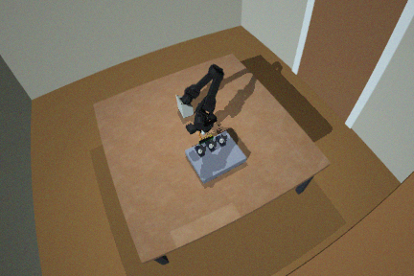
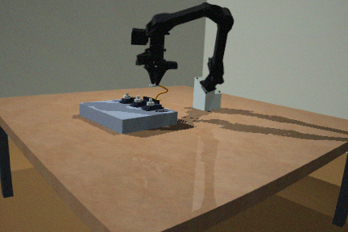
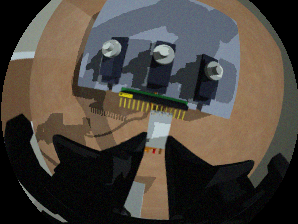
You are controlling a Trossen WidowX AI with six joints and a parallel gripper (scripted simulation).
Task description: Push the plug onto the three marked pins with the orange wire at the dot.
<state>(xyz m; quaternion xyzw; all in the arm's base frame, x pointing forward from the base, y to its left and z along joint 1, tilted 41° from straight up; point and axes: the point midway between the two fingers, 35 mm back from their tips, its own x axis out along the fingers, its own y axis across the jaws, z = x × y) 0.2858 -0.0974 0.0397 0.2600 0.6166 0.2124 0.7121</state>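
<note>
The pale holder (image 1: 222, 164) (image 2: 101, 116) (image 3: 222, 30) lies on the table and bears three dark servos with white hubs. Its row of thin yellow pins (image 3: 145, 106) sticks out from a green and black strip at the edge facing the arm. A short yellow band (image 3: 125, 95) shows at the row's left end in the wrist view; its dot is too small to tell. My gripper (image 2: 155, 84) (image 3: 156, 138) is shut on the white plug (image 3: 160, 129) above the table, off the pin edge. The plug's far end appears just below the middle-right pins; orange, red and brown wire ends show at its near end. Its holes are hidden.
The orange lead (image 2: 165, 91) arches from the plug down to the holder's pin side. The arm's pale base block (image 1: 184, 108) (image 2: 206, 99) stands on the table (image 1: 144, 181) (image 2: 169, 164) behind the gripper. The servo hubs (image 2: 138, 98) (image 3: 163, 54) rise above the holder.
</note>
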